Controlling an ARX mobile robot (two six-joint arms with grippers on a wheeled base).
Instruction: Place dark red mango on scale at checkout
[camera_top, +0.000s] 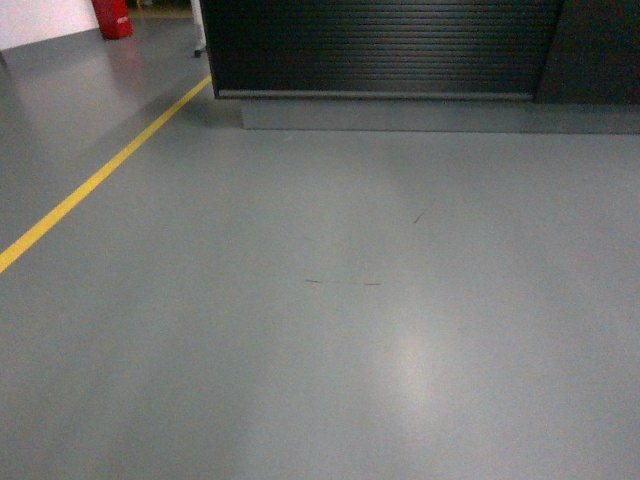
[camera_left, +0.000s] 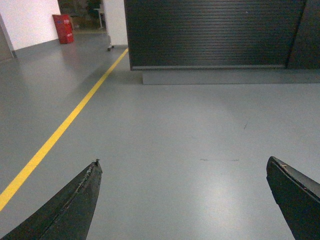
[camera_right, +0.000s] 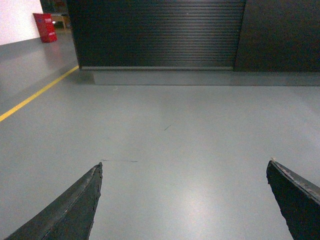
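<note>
Ahead across bare grey floor (camera_top: 330, 330) stands the checkout (camera_top: 380, 45), a dark desk seen only as its horizontally slatted front panel and the grey plinth (camera_top: 400, 113) beneath it; its top lies above the edge of every view, so neither the scale nor the dark red mango can be seen anywhere. A yellow line (camera_top: 100, 175) runs diagonally along the floor to the left of the checkout, and a red box-like object (camera_top: 112, 17) sits far back by a white wall (camera_left: 30, 20). Both wrist cameras look forward and slightly down at the same slatted panel. The left gripper (camera_left: 182, 200) has its jaws spread wide with nothing between them, and the right gripper (camera_right: 182, 200) likewise shows two dark fingertips far apart over empty floor. That carriage suits travel: arms tucked low and pointing forward, empty, while the base is some way from the checkout. Judging from this, the task is at its approach stage, with the fruit yet to be found and picked up.
</note>
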